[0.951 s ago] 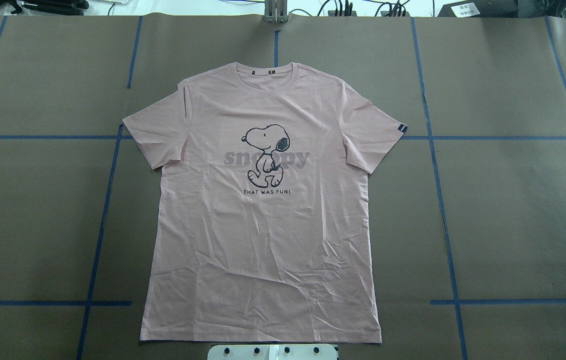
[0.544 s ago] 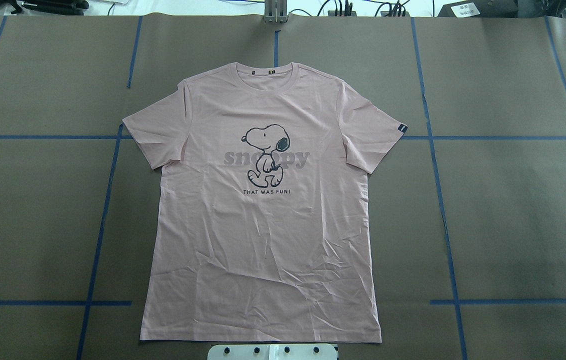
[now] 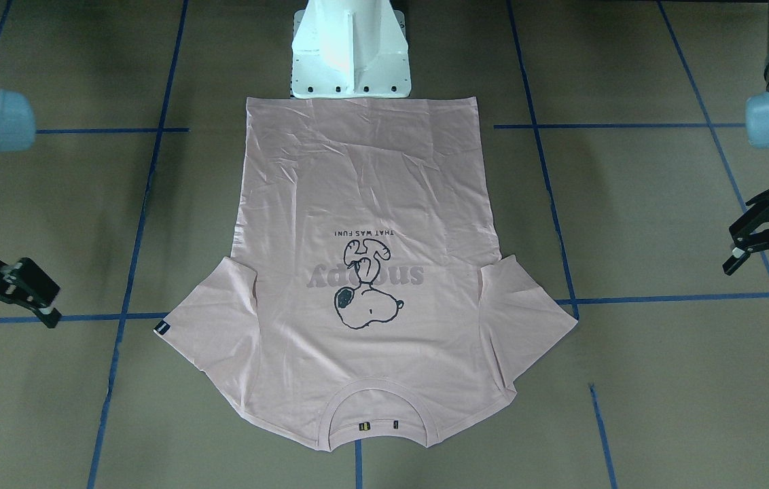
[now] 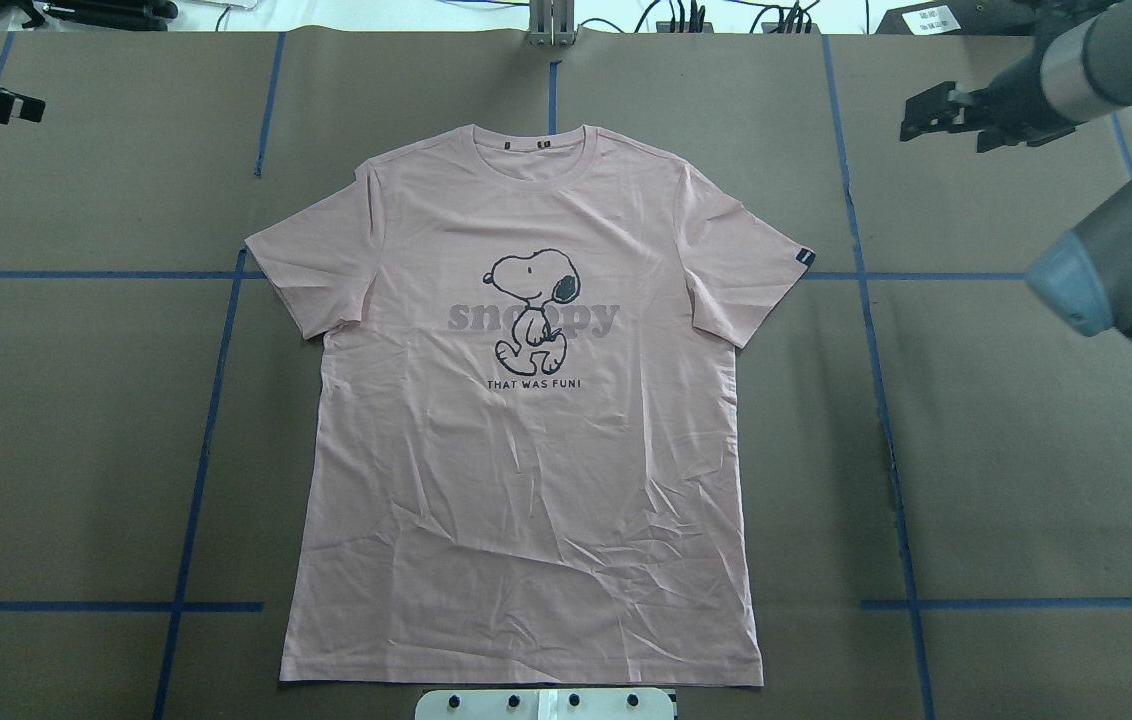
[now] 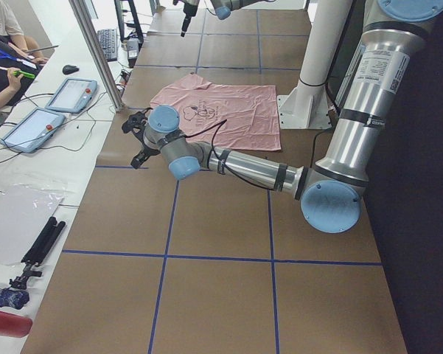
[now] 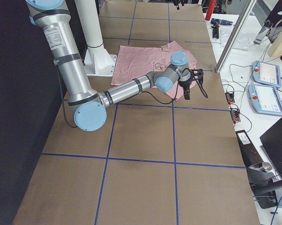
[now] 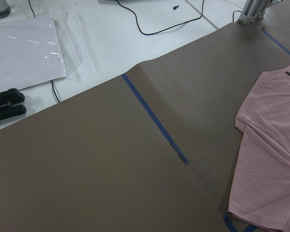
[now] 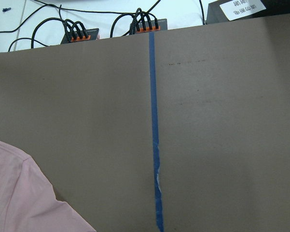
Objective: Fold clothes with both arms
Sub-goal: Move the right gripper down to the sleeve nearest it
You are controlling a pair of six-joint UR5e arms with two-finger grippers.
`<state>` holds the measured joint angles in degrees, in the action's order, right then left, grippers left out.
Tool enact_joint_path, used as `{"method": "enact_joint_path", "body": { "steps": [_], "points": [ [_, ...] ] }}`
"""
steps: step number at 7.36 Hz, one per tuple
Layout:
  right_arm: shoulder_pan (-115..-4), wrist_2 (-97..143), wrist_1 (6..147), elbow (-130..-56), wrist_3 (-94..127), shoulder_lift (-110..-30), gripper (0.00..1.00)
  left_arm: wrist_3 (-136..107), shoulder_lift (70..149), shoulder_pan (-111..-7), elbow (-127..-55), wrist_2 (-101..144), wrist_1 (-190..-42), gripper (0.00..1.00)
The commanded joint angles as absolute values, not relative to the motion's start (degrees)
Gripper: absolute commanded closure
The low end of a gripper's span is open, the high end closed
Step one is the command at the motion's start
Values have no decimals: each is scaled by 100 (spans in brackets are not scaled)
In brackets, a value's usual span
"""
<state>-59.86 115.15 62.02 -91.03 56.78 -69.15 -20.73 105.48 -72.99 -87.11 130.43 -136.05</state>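
Currently, one pink T-shirt (image 4: 526, 450) lies flat, print up, at the centre of the worktop (image 4: 1026, 480), hem beside the white pedestal (image 3: 350, 47), collar pointing away from it. Two pincers flank it, well apart from the cloth: left pincer (image 3: 768, 278) and right pincer (image 3: 16, 316), both spread wide, holding nothing.

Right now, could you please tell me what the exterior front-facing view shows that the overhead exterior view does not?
Only front-facing: the upright white pedestal and the left gripper visibly open. Only overhead: the metal post and cables beyond the far edge of the table. Both: the pink T-shirt lying flat, print up, untouched, the blue tape lines, and the right gripper, clear of the shirt.
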Motion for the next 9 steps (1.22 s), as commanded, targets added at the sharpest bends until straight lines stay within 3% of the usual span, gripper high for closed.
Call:
{"method": "enact_joint_path", "body": {
  "steps": [1,9],
  "points": [
    [-5189,10752,5959,-8772,6570,-6558,15,-2171,10600,-7163,-8710,13034,-13658,0],
    [-4526,10239,5968,-8228,6504,-6513,37,-2171,10600,-7075,-8789,12955,-13667,0]
  ]
}}
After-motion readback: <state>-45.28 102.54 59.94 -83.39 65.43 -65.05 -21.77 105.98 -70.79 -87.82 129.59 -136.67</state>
